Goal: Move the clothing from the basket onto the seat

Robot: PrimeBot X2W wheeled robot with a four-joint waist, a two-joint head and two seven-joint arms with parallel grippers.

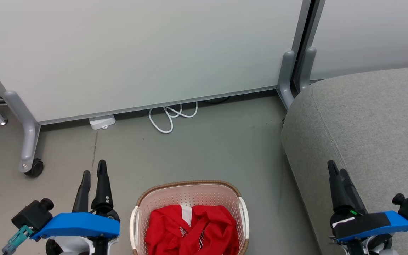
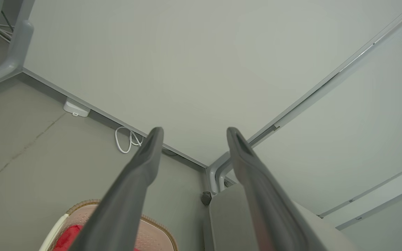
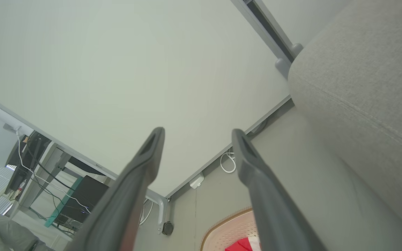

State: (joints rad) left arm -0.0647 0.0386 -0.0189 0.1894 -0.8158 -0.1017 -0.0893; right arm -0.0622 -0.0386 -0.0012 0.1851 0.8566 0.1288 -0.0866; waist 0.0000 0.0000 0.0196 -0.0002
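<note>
While both arms hang low and idle, the head view has the basket standing on the floor between them, out from the foot of the partition. The clothing is heaped inside it, red with a white stripe showing. The left gripper is just beside the basket's left handle, its fingers clear of the rim and touching nothing. The right gripper is over the seat's near edge, with a strip of floor between seat and basket; from this angle its fingers overlap and I cannot tell their gap.

From the left wrist view, the fingers stand wide apart and empty, pointing at the partition. The basket and a scrap of red clothing sit low, behind the left-hand finger, and the seat's corner is behind the other.

From the right wrist view, the fingers are likewise spread and hold nothing. The basket rim and the clothing lie at the bottom edge between them, and the seat rises along the right.
</note>
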